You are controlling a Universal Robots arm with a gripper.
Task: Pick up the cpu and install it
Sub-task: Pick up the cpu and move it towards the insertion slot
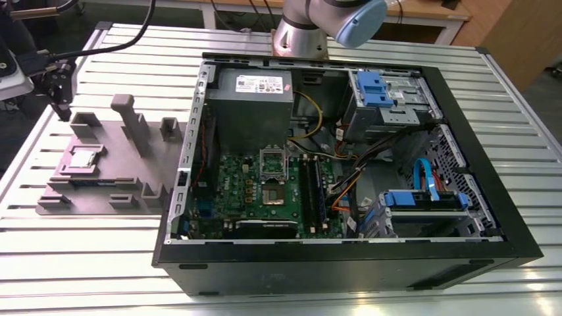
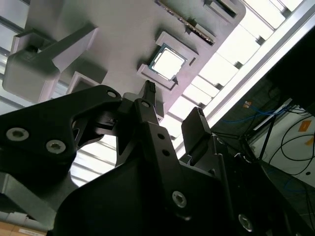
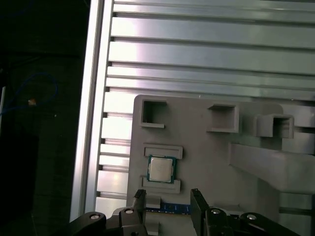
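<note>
Gripper (image 3: 168, 197) part open and empty, hung near the cpu (image 3: 160, 169), cpu seated in grey fixture tray (image 3: 211, 157), at the exterior view's left of the computer case (image 1: 333, 266), white label (image 1: 255, 83) on power supply (image 1: 250, 112) too small to read.

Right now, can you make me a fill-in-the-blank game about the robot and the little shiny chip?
1. The cpu rests on the fixture tray, whose colour is ____.
2. The gripper hovers close to the cpu, holds nothing, and is ____.
3. In the exterior view, the fixture tray sits on that view's ____ side of the computer case.

Missing words: grey; open; left.
</note>
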